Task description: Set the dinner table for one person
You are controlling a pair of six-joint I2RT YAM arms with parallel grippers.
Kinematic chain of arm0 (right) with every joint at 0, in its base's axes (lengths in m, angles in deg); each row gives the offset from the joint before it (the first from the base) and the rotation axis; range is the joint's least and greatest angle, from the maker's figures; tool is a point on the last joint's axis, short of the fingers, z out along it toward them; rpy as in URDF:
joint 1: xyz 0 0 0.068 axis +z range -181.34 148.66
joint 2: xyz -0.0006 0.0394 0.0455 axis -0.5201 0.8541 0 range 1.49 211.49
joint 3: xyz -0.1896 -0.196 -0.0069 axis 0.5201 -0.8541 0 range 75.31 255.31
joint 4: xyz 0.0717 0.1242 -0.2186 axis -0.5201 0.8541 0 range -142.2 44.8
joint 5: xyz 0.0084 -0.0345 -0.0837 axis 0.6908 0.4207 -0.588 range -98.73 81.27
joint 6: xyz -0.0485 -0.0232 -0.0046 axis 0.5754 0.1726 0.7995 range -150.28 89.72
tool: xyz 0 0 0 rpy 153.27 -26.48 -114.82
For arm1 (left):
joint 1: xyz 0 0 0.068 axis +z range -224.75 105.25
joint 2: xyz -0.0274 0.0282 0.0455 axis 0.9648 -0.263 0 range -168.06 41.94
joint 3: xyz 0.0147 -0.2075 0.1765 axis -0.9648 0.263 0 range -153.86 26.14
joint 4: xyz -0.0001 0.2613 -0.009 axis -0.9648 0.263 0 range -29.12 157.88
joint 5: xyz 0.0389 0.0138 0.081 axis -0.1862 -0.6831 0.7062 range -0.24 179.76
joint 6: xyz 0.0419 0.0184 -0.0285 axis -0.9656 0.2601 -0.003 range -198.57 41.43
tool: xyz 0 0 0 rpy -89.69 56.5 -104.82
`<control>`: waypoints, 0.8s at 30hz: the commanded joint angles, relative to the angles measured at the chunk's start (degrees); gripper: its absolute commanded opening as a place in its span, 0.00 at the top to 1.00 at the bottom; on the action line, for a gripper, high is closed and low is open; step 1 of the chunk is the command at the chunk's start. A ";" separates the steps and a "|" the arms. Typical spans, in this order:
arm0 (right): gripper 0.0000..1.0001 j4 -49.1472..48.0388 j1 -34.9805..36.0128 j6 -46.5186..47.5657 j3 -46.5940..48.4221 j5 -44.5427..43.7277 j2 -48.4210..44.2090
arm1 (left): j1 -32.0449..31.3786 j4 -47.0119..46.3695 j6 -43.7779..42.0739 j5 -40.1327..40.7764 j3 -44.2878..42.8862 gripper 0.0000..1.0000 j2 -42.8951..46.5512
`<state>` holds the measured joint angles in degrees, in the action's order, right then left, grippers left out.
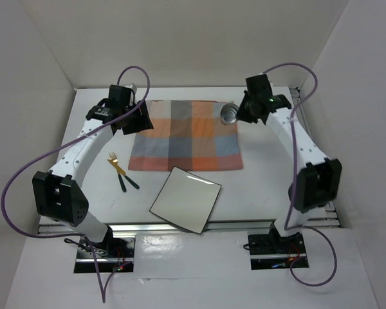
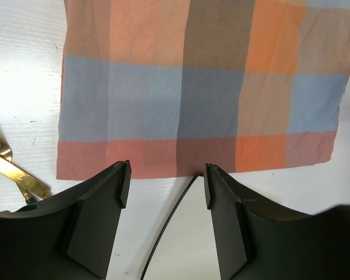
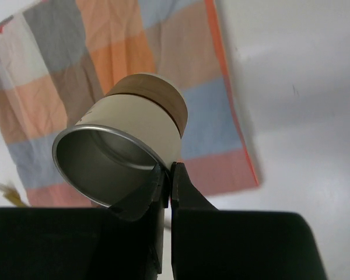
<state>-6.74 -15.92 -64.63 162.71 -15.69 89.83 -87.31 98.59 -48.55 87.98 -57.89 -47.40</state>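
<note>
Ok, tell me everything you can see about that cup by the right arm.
The cup has a cream outer wall, a shiny metal-looking inside and rim, and a brown, wood-like base. It looks empty. It is tilted, its mouth toward the wrist camera, over the far right corner of the checked cloth. The right tool pinches its rim wall, one finger inside, one outside.

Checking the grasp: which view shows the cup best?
Right wrist: the cup is large in the frame, rim pinched by the right gripper. Top external shows it small, at a far corner of the cloth; left wrist misses it.
</note>
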 commanded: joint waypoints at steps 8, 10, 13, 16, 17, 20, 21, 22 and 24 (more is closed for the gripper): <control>1.00 -6.78 -0.13 7.10 31.59 -1.14 29.69 | 1.13 1.04 -0.40 -2.35 -6.67 0.30 -1.62; 1.00 -6.25 -0.65 7.10 35.36 -0.51 34.26 | 1.13 1.65 -0.92 -3.05 -7.29 0.30 -1.63; 1.00 -5.03 -1.26 7.10 40.02 -0.51 39.36 | 1.13 1.66 -0.93 -3.05 -6.59 0.30 -1.63; 1.00 -4.49 -2.41 6.57 43.20 0.63 43.40 | 1.13 1.66 -1.46 -3.05 -5.36 0.29 -1.01; 1.00 -3.97 -2.41 6.57 43.21 0.63 44.20 | 1.13 1.66 -1.46 -3.57 -5.36 0.29 -1.01; 1.00 -3.35 -3.55 6.05 43.91 1.42 47.01 | 1.13 1.66 -1.98 -3.58 -4.74 0.27 -0.49; 1.00 -3.35 -3.55 6.05 43.30 1.42 47.02 | 1.13 1.66 -1.98 -3.58 -4.74 0.27 -0.48; 1.00 -4.05 -3.55 6.05 42.60 1.42 47.02 | 1.13 1.66 -1.98 -3.58 -4.74 0.27 -0.48; 1.00 -4.58 -4.08 6.05 40.84 1.42 47.02 | 1.13 1.66 -1.98 -3.58 -4.21 0.27 -0.48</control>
<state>-10.40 -19.24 -58.34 203.36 -14.47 137.39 -86.30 100.47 -48.84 85.18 -62.44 -48.32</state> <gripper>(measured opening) 0.056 0.725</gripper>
